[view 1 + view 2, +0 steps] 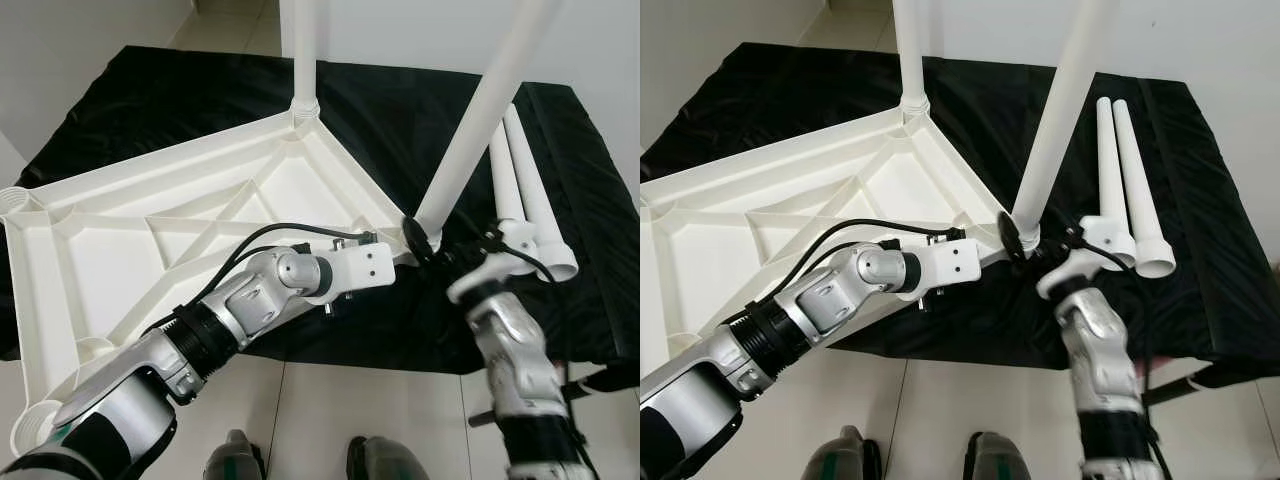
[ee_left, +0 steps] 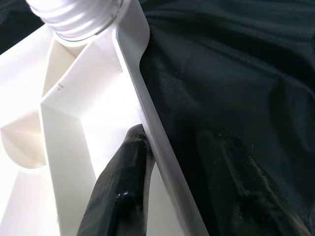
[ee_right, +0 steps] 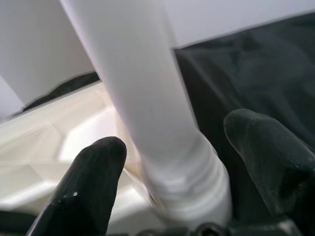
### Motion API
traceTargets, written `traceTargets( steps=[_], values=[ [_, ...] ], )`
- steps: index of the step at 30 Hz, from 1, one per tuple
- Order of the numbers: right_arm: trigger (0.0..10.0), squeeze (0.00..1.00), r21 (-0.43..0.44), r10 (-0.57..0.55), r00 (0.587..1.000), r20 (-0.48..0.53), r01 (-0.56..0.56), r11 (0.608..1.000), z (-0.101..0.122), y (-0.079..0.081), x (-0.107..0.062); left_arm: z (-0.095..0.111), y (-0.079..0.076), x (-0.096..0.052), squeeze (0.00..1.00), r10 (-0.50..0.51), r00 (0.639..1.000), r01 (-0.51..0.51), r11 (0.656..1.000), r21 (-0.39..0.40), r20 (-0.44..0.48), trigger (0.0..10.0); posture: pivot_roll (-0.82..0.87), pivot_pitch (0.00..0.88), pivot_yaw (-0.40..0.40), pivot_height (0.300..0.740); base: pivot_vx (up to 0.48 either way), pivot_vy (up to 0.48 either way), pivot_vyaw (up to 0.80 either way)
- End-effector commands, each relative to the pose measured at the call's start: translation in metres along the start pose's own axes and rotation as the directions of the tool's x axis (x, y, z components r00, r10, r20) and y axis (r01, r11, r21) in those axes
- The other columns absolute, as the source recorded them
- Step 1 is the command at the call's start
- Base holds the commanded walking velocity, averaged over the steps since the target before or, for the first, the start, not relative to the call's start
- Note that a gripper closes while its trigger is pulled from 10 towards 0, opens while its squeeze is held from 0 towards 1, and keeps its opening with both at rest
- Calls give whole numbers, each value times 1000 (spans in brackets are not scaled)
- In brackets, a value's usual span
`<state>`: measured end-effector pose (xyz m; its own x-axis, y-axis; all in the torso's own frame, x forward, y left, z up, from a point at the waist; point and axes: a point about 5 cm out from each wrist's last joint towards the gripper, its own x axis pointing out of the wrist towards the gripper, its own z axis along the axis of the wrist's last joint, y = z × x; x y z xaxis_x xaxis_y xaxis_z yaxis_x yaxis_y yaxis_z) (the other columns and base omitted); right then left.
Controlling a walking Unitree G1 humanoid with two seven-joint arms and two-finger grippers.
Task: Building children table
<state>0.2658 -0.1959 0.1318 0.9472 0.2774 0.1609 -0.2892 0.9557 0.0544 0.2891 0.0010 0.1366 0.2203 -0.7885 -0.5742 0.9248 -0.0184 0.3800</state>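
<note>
While left jaws point(image 2: 172, 162) straddle the tabletop rim point(image 2: 147, 123), right jaws point(image 3: 182, 162) straddle the leg point(image 3: 147, 113), open.

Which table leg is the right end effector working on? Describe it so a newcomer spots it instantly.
Start from the upside-down white tabletop lying on the black cloth. Two legs stand up from its corners; take the leg at the near right corner, with the right end effector straddling its base. Unlike the straight far leg, it leans, and the two spare legs lie flat.
</note>
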Motion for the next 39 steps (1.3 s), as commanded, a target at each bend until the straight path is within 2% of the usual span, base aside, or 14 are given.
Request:
traceTargets(
  steps=[1,6,7,8,14,15,16,32,33,34,36,37,39],
  values=[
    [10000,0,4,12,1000,0,-12,1000,2,1,-2,-3,-9,3,0,-128,992,128,992,1,-13,10000,-84,69,14,740,0,0,0],
    [10000,0,20,23,1000,-15,-23,1000,-1,6,-7,-1,-6,0,0,-135,991,135,991,13,-8,10000,-89,73,17,740,0,0,0],
    [10000,0,23,28,999,-18,-28,999,-2,7,-8,-1,-5,0,0,-138,990,138,990,18,-9,9725,-90,73,18,740,0,0,0],
    [10000,0,24,31,999,-20,-31,999,-2,7,-8,-2,-4,-1,0,-138,990,139,990,19,-12,10000,-89,74,19,740,0,0,0],
    [10000,0,25,39,999,-28,-38,999,-3,7,-10,-5,-3,-3,0,-148,989,148,989,28,-24,10000,-87,75,20,740,0,0,0],
    [10000,0,24,42,999,-30,-41,999,-2,7,-10,-5,-1,-4,0,-149,989,149,988,26,-22,7294,-87,74,19,740,0,0,0],
    [10000,0,22,45,999,-31,-44,999,-2,7,-10,-5,0,-5,0,-148,989,149,989,24,-20,0,-86,76,18,740,0,0,0],
    [10000,0,10,54,998,-23,-54,999,2,6,-6,-5,0,-7,0,-163,987,164,986,33,-8,0,-85,73,17,740,0,0,0],
    [10000,0,9,57,998,-23,-56,998,2,6,-5,-5,-1,-7,0,-162,987,162,986,31,-11,863,-84,75,18,740,0,0,0],
    [10000,0,8,61,998,-23,-61,998,2,6,-5,-6,-1,-6,0,-165,986,165,986,33,-16,7059,-83,74,18,740,0,0,0],
    [10000,0,7,64,998,-23,-64,998,3,7,-5,-6,-2,-6,0,-167,986,168,985,34,-19,7059,-83,74,18,740,0,0,0],
    [10000,0,7,69,997,-23,-68,998,3,7,-4,-7,-3,-6,0,-167,986,168,985,32,-25,10000,-83,74,20,740,0,0,0],
    [10000,0,8,71,997,-22,-71,997,3,8,-4,-8,-4,-6,0,-164,986,165,986,29,-30,10000,-83,74,20,740,0,0,0]
  ],
)
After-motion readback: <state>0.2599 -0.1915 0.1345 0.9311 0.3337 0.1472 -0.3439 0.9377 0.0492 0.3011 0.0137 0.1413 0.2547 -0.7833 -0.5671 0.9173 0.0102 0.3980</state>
